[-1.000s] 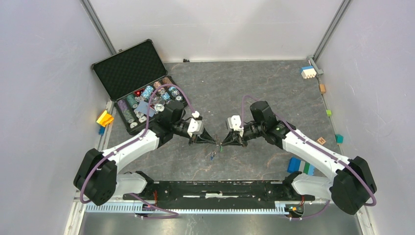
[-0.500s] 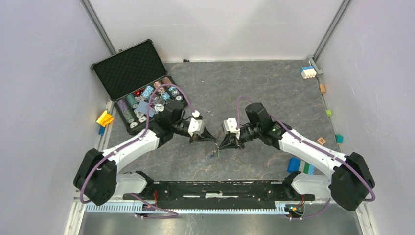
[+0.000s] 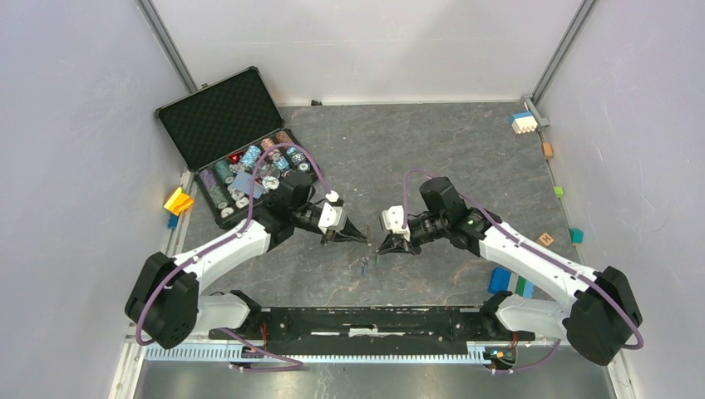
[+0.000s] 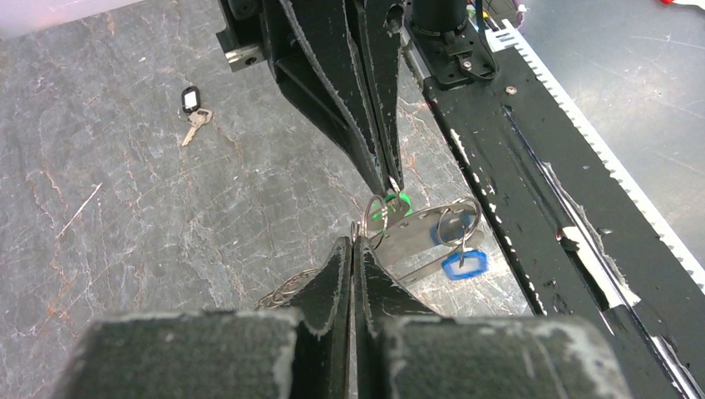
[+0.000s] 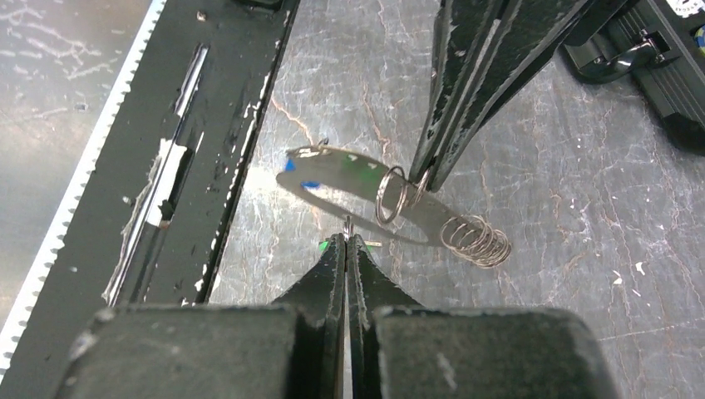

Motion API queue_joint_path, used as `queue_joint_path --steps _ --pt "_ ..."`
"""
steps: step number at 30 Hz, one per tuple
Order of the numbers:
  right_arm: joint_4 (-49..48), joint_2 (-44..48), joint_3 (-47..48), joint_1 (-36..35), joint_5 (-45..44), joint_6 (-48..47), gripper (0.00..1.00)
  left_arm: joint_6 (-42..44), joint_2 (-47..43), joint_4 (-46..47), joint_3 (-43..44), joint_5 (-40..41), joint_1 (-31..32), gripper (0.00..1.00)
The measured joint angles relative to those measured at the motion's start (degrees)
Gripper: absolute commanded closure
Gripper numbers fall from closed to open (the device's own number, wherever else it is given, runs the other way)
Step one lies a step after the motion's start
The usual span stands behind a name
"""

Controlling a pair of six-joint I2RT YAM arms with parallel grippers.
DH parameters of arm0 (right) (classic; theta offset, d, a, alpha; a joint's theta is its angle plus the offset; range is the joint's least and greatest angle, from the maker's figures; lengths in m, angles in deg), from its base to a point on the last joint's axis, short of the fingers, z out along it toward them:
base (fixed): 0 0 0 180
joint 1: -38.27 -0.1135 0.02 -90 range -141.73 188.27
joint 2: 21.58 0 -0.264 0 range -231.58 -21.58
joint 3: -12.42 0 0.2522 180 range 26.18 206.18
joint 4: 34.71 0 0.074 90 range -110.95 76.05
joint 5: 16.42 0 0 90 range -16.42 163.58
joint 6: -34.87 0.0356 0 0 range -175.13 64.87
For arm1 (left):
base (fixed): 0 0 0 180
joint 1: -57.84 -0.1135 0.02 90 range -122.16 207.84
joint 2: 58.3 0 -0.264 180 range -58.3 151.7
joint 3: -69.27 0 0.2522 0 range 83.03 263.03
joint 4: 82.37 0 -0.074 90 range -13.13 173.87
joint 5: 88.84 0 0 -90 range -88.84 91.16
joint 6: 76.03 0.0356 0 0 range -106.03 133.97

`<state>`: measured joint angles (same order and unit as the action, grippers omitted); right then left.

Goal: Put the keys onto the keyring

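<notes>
Grey, veined counter point(image 3: 432, 158) lies under both arms, whose tips meet near its middle. By my reading the job is about a third done. The blue-tagged key point(image 4: 463, 264) seems to hang on the keyring point(image 4: 420, 226) already. The green-tagged key point(image 4: 400, 202) is at the tips and not clearly threaded, and the black-tagged key point(image 4: 193, 103) lies alone on the stone, well apart on the far side. The left tool point(image 4: 353, 247) is pressed together on the keyring beside its coiled stretch point(image 5: 475, 239). The right tool point(image 5: 346, 241) is pressed together too, apparently pinching the green-tagged key's small ring (too tiny to be sure). The keyring's long axis runs far to near, with the coiled end far and the blue tag toward the near rail.
</notes>
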<state>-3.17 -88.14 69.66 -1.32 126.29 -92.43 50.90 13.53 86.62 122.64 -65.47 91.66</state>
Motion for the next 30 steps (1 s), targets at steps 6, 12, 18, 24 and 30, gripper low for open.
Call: queue_joint_path --steps 6,12,18,24,30 --pt "5.73 2.14 0.28 0.55 -2.43 -5.16 1.00 2.10 0.00 -1.62 0.00 -0.46 0.00 0.98" --pt "5.68 2.99 0.35 1.64 -4.22 -4.92 1.00 3.87 0.00 -3.96 0.00 -1.49 0.00 0.98" --pt "4.13 1.22 2.21 1.68 -4.37 -2.91 1.00 4.48 0.00 -4.83 0.00 -1.53 0.00 0.98" --pt "1.55 -0.02 2.71 1.64 -4.31 -0.92 1.00 4.52 0.00 -5.44 0.00 -1.53 0.00 0.98" --pt "0.90 -0.59 2.71 0.90 -3.43 0.00 1.00 4.52 0.00 -5.64 0.00 -1.51 0.00 0.98"
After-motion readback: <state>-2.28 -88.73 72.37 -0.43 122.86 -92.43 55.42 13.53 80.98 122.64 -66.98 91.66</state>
